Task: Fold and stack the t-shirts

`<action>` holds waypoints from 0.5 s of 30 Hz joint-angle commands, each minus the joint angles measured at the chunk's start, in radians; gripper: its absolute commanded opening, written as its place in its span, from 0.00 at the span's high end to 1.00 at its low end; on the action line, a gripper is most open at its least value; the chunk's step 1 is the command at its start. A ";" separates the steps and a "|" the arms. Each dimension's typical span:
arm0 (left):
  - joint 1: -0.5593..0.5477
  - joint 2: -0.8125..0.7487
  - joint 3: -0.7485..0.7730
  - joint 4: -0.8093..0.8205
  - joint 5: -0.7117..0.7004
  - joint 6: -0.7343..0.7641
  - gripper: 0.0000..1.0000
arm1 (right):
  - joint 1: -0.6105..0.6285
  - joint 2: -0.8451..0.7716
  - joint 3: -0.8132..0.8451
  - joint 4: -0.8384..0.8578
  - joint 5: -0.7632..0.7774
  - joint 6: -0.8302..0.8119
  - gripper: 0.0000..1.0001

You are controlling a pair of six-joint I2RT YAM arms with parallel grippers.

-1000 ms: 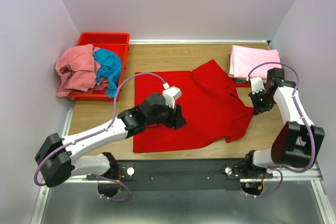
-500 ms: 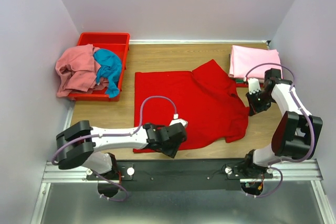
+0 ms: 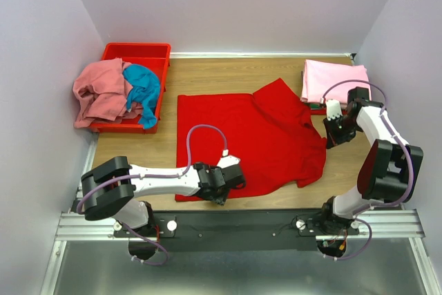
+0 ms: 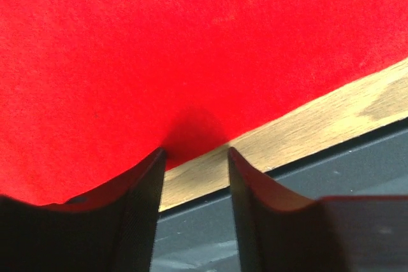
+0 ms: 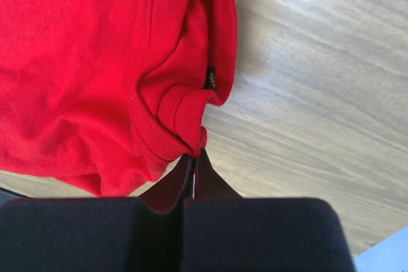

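Tabletop (image 3: 207, 77) — red shirt (image 3: 262, 136) between right jaws

Left wrist view: the red shirt (image 4: 191, 42) runs off three edges, so you get no outline, and the left gripper (image 4: 194, 156) is cut off at the bottom. From the top, its own wrist covers its tips. Right wrist view: the right gripper (image 5: 193, 154) is pinched at the collar, and how much cloth is caught there is hidden. The collar label (image 5: 211, 79) is too small to read. Whatever's under the pink shirt (image 3: 335, 81) is mostly covered, and the heaped shirts (image 3: 110, 91) hide much of the bin (image 3: 138, 51).
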 commanded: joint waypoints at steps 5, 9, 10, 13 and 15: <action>0.002 0.038 -0.060 0.055 0.016 -0.018 0.63 | -0.003 0.035 0.037 0.021 -0.049 0.004 0.99; 0.007 0.012 -0.083 0.037 0.048 -0.035 1.00 | -0.003 0.041 0.037 0.021 -0.068 0.007 0.99; 0.010 -0.002 -0.083 0.027 0.065 -0.043 1.00 | -0.003 0.041 0.037 0.021 -0.072 0.007 0.99; 0.011 -0.037 -0.084 -0.016 0.096 -0.066 1.00 | -0.003 0.041 0.035 0.020 -0.082 0.005 0.99; 0.011 -0.072 -0.087 -0.043 0.125 -0.078 1.00 | -0.003 0.039 0.032 0.018 -0.088 0.004 0.99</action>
